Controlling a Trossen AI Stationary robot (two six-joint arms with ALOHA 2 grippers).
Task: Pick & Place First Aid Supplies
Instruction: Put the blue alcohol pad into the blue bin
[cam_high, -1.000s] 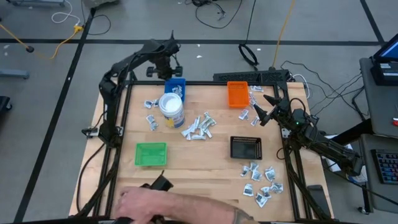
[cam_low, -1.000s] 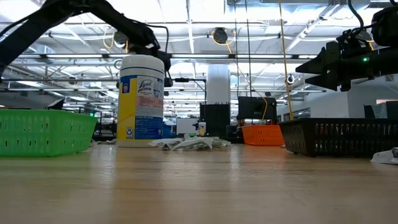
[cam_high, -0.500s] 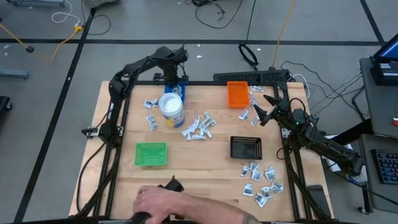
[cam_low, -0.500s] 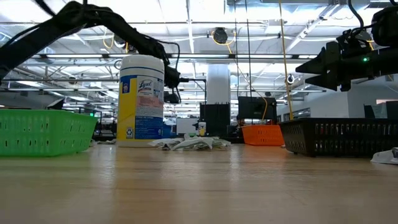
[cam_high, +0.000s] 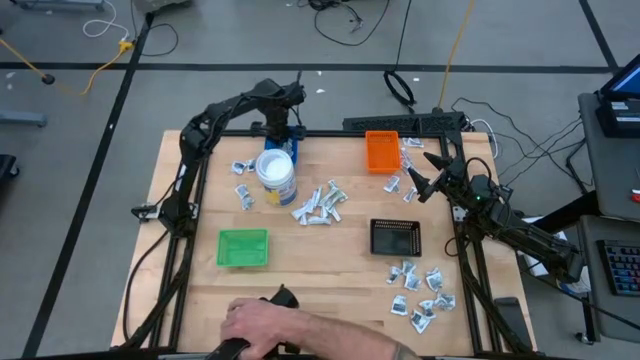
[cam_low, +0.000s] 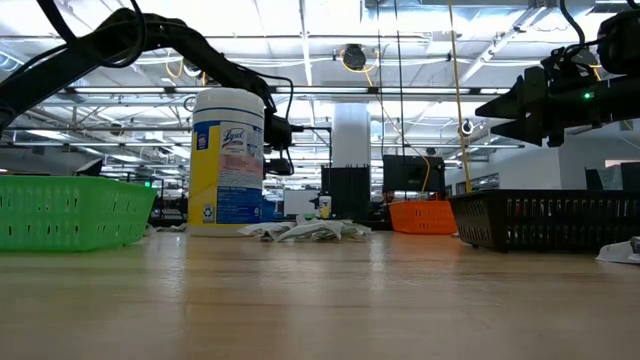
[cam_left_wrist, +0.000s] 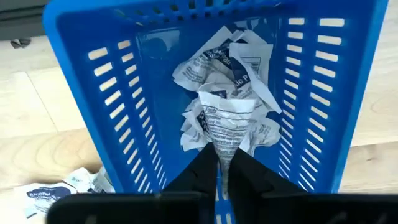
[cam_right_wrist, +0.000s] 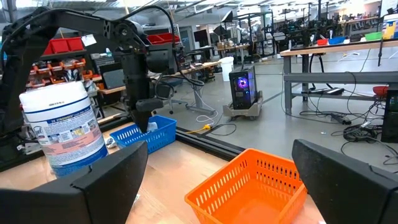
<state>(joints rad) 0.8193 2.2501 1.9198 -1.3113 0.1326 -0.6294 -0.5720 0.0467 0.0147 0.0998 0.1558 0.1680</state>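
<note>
Left pincer hangs over the blue basket at the table's 12 o'clock, pinching a white packet above the crumpled ones inside. Right pincer waits wide open near 3 o'clock, beside the orange basket. More packets lie mid-table.

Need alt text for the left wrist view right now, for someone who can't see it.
The left gripper pinches a white printed packet over a blue basket that holds more crumpled packets. The basket sits on a wooden table, with another packet beside it.
</note>
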